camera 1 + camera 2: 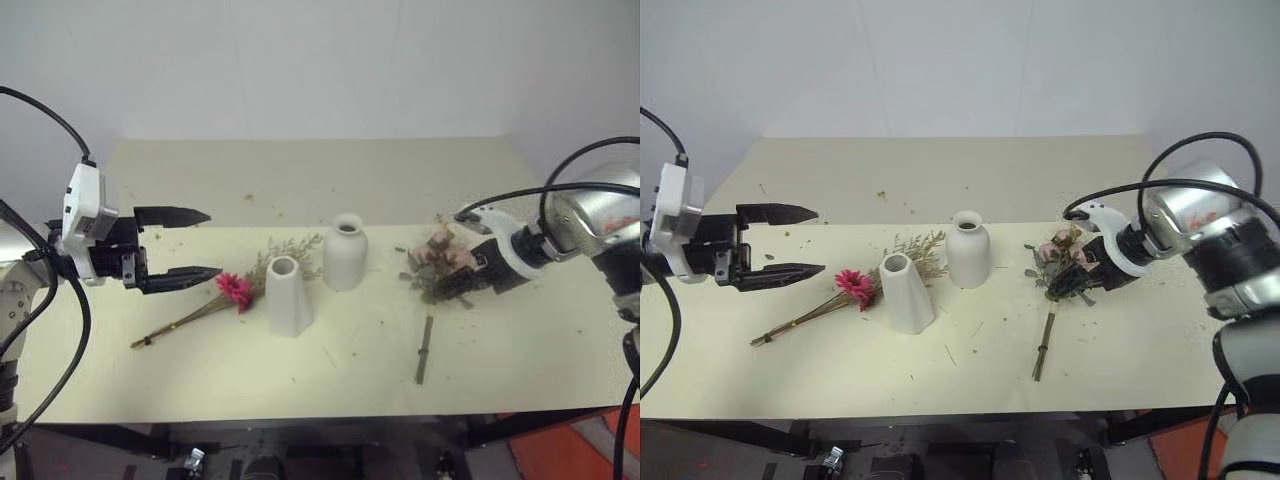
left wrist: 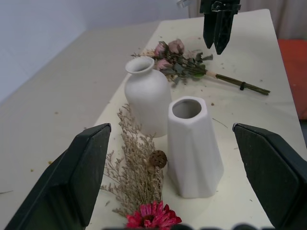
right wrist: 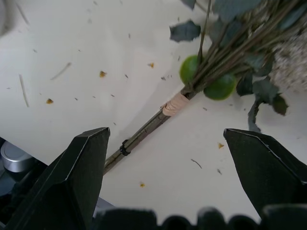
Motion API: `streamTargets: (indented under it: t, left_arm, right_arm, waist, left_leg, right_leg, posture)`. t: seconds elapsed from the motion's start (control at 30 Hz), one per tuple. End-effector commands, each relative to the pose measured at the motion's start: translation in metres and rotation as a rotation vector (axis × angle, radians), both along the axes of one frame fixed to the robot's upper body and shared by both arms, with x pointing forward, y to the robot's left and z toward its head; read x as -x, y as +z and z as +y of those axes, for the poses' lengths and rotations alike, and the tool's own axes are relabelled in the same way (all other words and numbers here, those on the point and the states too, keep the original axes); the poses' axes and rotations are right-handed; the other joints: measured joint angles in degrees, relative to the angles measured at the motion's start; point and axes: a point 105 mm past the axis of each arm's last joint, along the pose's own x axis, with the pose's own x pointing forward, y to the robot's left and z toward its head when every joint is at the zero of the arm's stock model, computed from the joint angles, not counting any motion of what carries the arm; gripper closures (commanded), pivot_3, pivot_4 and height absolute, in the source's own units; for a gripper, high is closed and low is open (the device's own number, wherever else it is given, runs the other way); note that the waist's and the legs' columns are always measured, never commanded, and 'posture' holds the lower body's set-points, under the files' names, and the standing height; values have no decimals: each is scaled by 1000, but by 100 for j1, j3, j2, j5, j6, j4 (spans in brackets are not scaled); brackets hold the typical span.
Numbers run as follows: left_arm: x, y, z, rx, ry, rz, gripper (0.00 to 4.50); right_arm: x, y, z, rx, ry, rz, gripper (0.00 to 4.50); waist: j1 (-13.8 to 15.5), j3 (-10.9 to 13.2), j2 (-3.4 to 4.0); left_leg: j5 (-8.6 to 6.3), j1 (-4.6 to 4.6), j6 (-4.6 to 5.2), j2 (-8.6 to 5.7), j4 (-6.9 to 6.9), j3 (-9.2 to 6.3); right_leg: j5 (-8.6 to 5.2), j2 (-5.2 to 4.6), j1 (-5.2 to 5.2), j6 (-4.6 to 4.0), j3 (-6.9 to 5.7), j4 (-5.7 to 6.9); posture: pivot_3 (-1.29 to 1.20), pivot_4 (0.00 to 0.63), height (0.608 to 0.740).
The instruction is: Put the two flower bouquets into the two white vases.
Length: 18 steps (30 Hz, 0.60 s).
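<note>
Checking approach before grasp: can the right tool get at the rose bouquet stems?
Probably yes. The right tool is open, pointing down over the rose bouquet, whose stems lie bare on the table.

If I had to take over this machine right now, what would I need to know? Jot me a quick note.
Left claw: open, holding nothing, hovering beside the magenta bouquet.
Right claw: open, holding nothing, pointing down over the rose bouquet.
Both bouquets lie flat on the table: the magenta one leaning against the cone vase, the rose one apart, on the far side of the bottle vase.
Both vases stand upright, side by side, with nothing in them.
Done: nothing yet.
Left: pick up each bouquet and put one in each vase.
</note>
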Motion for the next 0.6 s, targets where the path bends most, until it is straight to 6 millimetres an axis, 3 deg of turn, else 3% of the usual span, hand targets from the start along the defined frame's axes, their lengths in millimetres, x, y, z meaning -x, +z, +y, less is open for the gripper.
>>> streamTargets:
  t: [0.03, 0.43, 0.6]
  left_arm:
    - [3, 7, -2, -4, -18, -52, 57]
    - [14, 5, 2, -5, 15, -61, 57]
    - [16, 6, 4, -8, 32, -66, 0]
  right_arm:
    - [-6, -1, 3, 12, -47, 34, 0]
    - [-15, -31, 25, 63, -113, 134, 0]
    - [-19, -37, 34, 75, -110, 118, 1222]
  waist:
    - [-2, 0, 0]
    - [3, 0, 1]
    - [5, 0, 1]
  left_leg:
    - [0, -6, 0, 0, 0, 0]
    - [1, -35, 1, 0, 6, -3]
    - [2, -34, 2, 1, 6, -4]
  right_leg:
    - [1, 0, -8, -2, 0, 4]
    - [25, 4, -48, -40, 1, 32]
    - [25, 7, -48, -38, 1, 35]
  posture:
    - [0, 150, 740]
    - [0, 150, 740]
    - [0, 150, 740]
